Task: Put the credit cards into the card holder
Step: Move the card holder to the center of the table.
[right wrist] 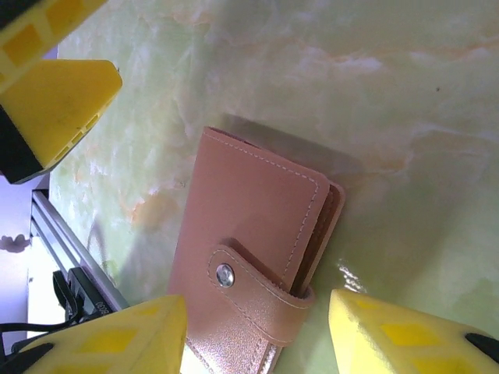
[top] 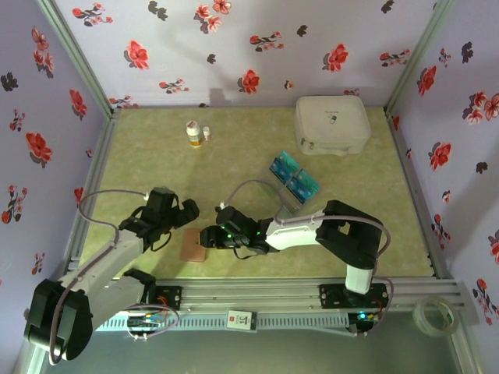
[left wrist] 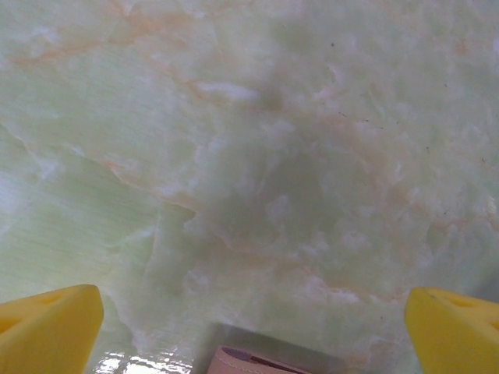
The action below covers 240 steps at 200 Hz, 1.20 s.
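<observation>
The pinkish-brown card holder [top: 192, 245] lies flat near the table's front edge, its snap strap [right wrist: 257, 292] fastened. My right gripper [top: 209, 236] hovers over it, and its yellow fingers straddle the strap end [right wrist: 257, 308]: the left finger overlaps the holder's edge, and a small gap shows at the right finger. My left gripper [top: 187, 212] is wide open just left of the holder. The left wrist view shows bare table between its fingers [left wrist: 251, 300], with the holder's edge [left wrist: 249, 362] at the bottom. Blue-teal credit cards [top: 295, 178] lie further back on the right.
A white rounded case [top: 332, 123] sits at the back right and two small bottles [top: 194, 134] at the back. A clear plastic tray [top: 290, 201] lies by the cards. The metal rail [top: 273, 290] runs just in front of the holder.
</observation>
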Motion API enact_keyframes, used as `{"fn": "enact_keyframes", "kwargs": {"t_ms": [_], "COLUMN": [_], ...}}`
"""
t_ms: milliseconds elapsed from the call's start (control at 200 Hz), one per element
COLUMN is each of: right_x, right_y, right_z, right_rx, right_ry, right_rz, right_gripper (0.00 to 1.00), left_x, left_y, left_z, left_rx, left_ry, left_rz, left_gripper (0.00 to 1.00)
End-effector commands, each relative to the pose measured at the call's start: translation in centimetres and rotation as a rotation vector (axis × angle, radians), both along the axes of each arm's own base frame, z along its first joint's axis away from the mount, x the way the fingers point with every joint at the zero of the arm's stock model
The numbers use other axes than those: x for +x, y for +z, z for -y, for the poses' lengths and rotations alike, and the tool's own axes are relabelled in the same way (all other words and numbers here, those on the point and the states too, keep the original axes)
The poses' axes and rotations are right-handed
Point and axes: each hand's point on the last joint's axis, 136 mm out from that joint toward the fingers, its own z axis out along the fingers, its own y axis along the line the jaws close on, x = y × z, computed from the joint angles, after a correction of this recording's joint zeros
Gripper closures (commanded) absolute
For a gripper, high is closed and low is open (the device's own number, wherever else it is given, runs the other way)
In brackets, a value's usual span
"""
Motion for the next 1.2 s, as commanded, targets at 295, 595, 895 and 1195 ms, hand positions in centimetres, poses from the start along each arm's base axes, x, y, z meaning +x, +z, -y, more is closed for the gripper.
{"fn": "enact_keyframes", "kwargs": {"t_ms": [295,595,895,1195], "right_x": [-1.8,-1.6,-1.3,-0.5], "right_y": [-1.4,-2.1,-2.5,-2.8], "right_z": [-1.3,-2.0,-2.6,-2.6], "right_rx": [-0.001,0.005,0.036,0.080], "right_ry": [0.014,0.006,-0.006,-0.029], "right_rz": [-0.053,-0.066,-0.090,-0.120], "right_gripper": [0.48,0.50,0.67,0.78], "left_x": [-0.1,-0.2,0.0,0.2], "left_y": [-1.4,-2.2,-2.7,-3.0], "left_z": [0.3,0.3,0.6,1.1], "left_rx": [0.003,0.006,0.010,0.012], "left_ry": [-0.011,-0.014,-0.019,-0.031], "left_rz": [-0.014,-0.028,-0.038,-0.042], "left_gripper": [0.00,0.00,0.00,0.00]}}
